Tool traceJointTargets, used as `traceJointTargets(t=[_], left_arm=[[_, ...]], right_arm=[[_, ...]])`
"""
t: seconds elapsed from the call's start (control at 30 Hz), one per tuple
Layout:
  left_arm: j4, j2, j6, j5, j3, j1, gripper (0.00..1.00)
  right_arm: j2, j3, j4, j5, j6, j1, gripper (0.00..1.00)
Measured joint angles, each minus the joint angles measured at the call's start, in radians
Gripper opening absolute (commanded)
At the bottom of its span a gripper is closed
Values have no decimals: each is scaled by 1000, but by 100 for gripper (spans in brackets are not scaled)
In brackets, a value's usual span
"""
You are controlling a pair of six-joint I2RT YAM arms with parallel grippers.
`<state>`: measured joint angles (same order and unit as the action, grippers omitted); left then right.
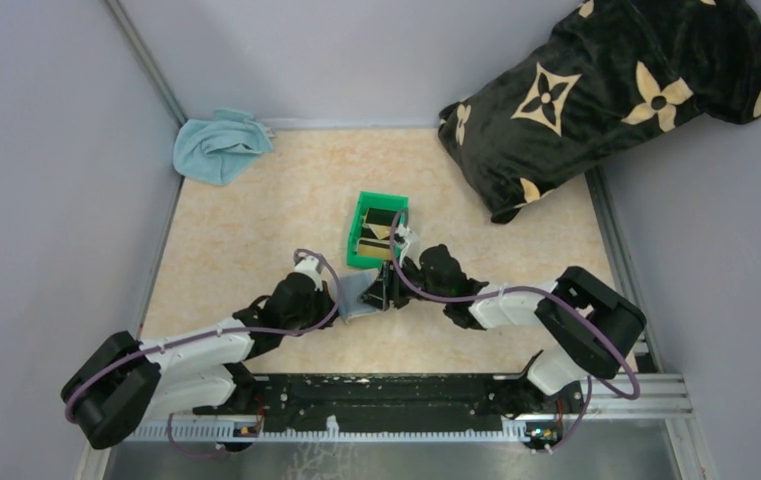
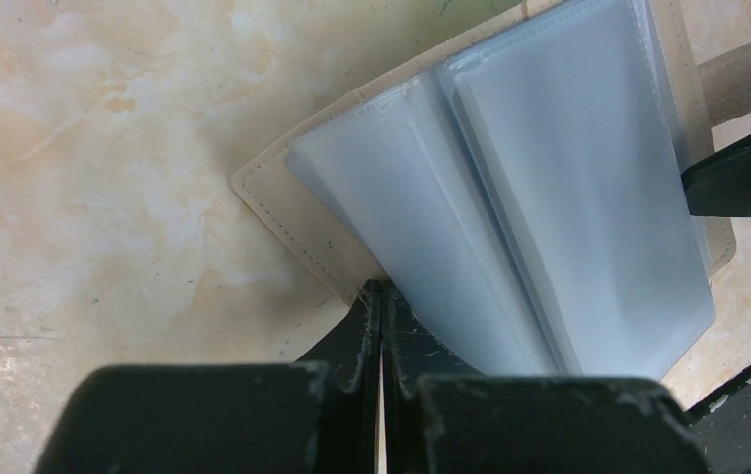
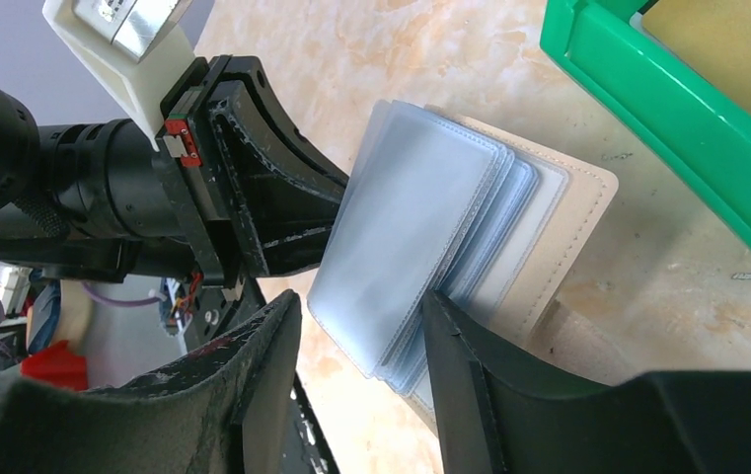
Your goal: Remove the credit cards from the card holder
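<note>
The card holder (image 2: 509, 188) lies open on the table, tan cover down, its clear blue-grey sleeves (image 3: 420, 227) fanned upward. My left gripper (image 2: 383, 296) is shut on the near edge of the holder's tan cover. The open right gripper (image 3: 361, 301) straddles the sleeves' lower corner; one finger (image 3: 450, 346) touches the stack and the other stands apart. From above, both grippers (image 1: 341, 298) (image 1: 386, 290) meet at the holder (image 1: 358, 297). Gold-tan and black credit cards (image 1: 376, 235) lie in the green bin (image 1: 354, 240), just beyond the holder. A gold card (image 3: 736, 49) shows in the right wrist view.
The green bin (image 3: 667, 109) stands right behind the holder. A teal cloth (image 1: 218, 145) lies at the back left corner. A black pillow with tan flowers (image 1: 606, 90) fills the back right. Grey walls enclose the table, and a metal rail (image 1: 406, 400) runs along the near edge.
</note>
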<state>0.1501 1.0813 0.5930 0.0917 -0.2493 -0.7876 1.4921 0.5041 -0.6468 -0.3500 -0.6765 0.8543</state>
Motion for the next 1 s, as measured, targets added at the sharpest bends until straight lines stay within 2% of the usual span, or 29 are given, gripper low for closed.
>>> traceJointTargets(t=[0.7,1.0], left_arm=[[28,44,-3,-18,-18,0,0],[29,45,-3,-21,-18,0,0]], right_arm=[[-59,-51,-6,2,-11,-8,49],[-56,10,186,69,68,7,49]])
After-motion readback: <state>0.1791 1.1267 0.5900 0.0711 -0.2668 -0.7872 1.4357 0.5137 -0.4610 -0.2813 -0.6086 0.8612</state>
